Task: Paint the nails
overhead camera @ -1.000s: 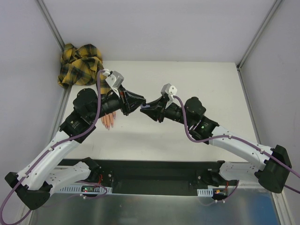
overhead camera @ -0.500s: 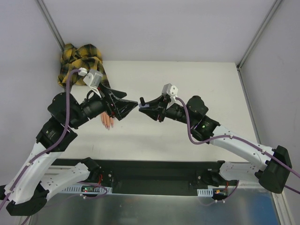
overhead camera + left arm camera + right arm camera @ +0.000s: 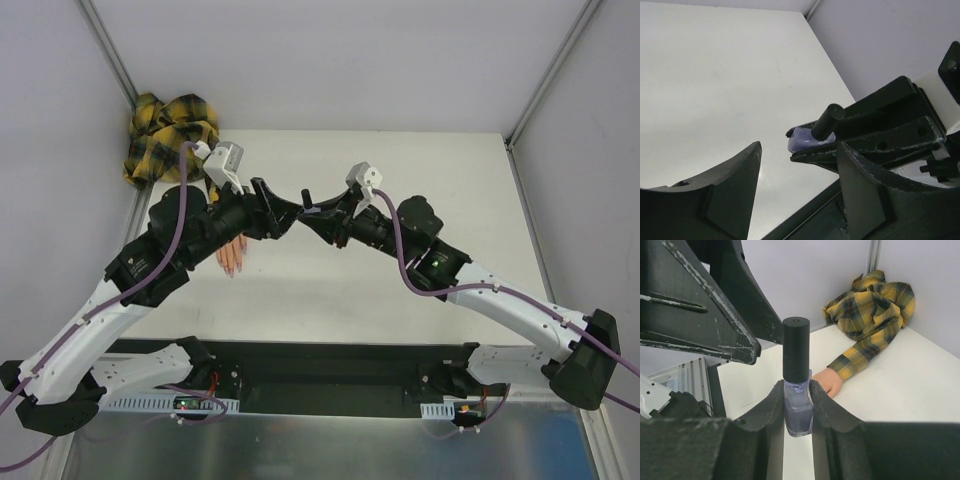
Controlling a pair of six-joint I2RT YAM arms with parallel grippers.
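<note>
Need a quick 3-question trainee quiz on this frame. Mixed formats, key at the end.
1. True or false: the right gripper is shut on the purple nail polish bottle.
2. The left gripper is: A) open, close to the black cap; B) shut on that cap; C) out of every view.
3. Fill in: the fake hand wears a yellow-black plaid ____.

Key: 1 true; 2 A; 3 sleeve.
</note>
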